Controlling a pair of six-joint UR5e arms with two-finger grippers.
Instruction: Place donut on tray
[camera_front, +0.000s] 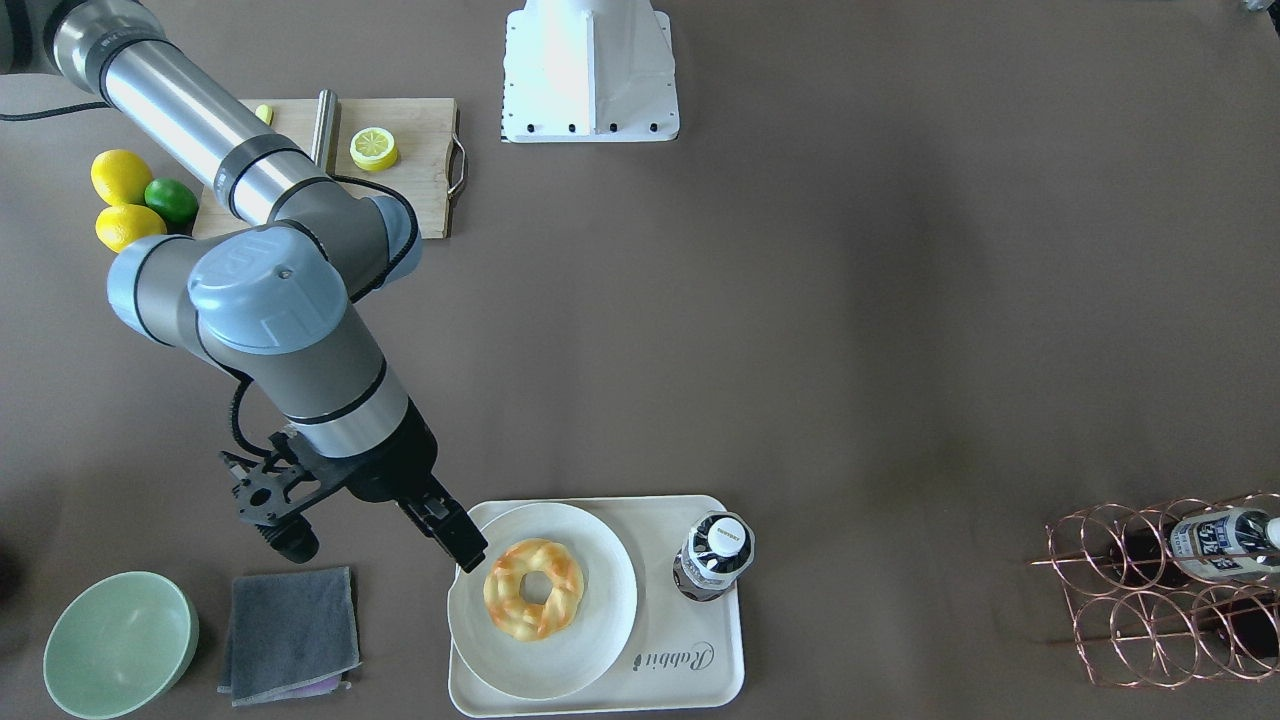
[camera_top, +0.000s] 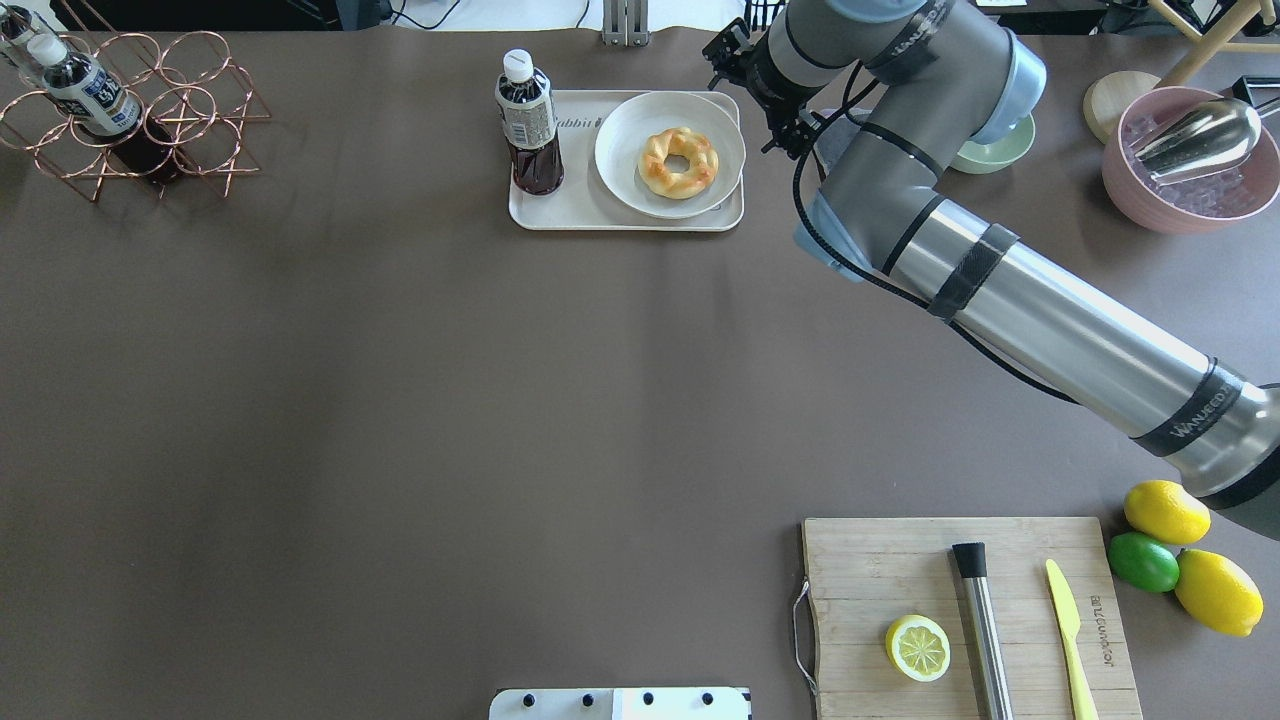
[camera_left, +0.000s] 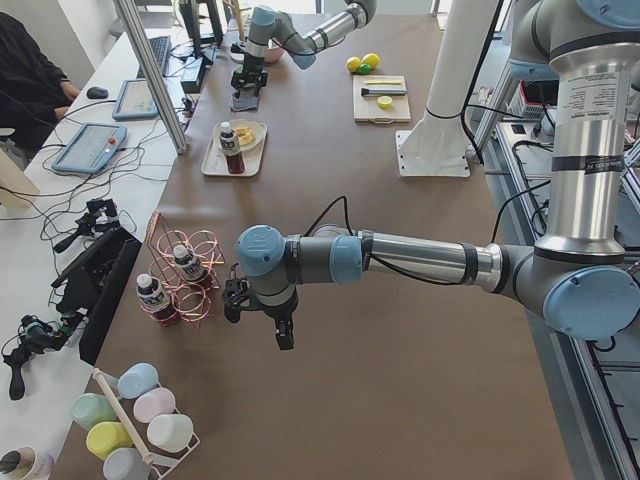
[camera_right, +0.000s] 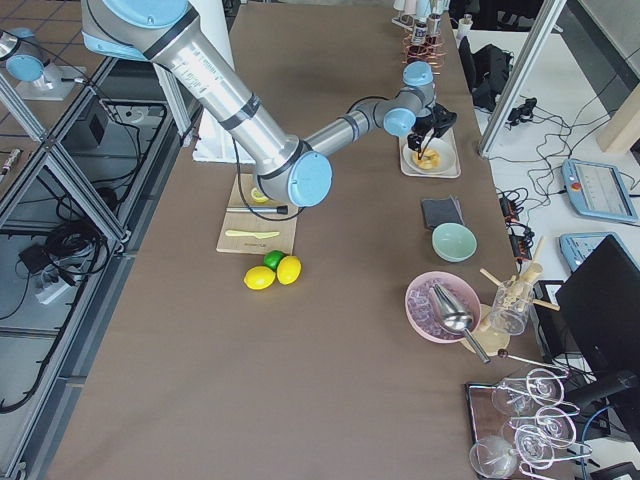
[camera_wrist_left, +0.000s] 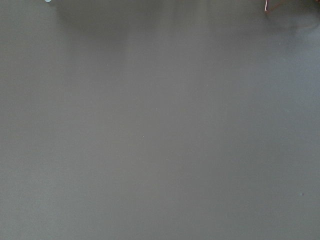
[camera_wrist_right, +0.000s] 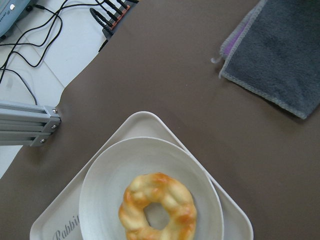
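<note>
The donut (camera_front: 533, 588) is a glossy golden twisted ring. It lies on a round white plate (camera_front: 600, 625), and the plate rests on the cream tray (camera_front: 690, 640) with "Rabbit" script. It also shows in the overhead view (camera_top: 680, 163) and the right wrist view (camera_wrist_right: 157, 215). My right gripper (camera_front: 468, 553) hangs just above the plate's rim beside the donut, not touching it; I cannot tell whether it is open. My left gripper (camera_left: 284, 338) hovers over bare table near the wire rack and shows only in the exterior left view, so I cannot tell its state.
A dark drink bottle (camera_front: 715, 555) stands on the tray beside the plate. A grey cloth (camera_front: 290, 632) and a green bowl (camera_front: 120, 645) lie beyond the right gripper. A copper wire rack (camera_top: 130, 110) with bottles, a pink bowl (camera_top: 1190, 160) and a cutting board (camera_top: 900, 570) sit farther off.
</note>
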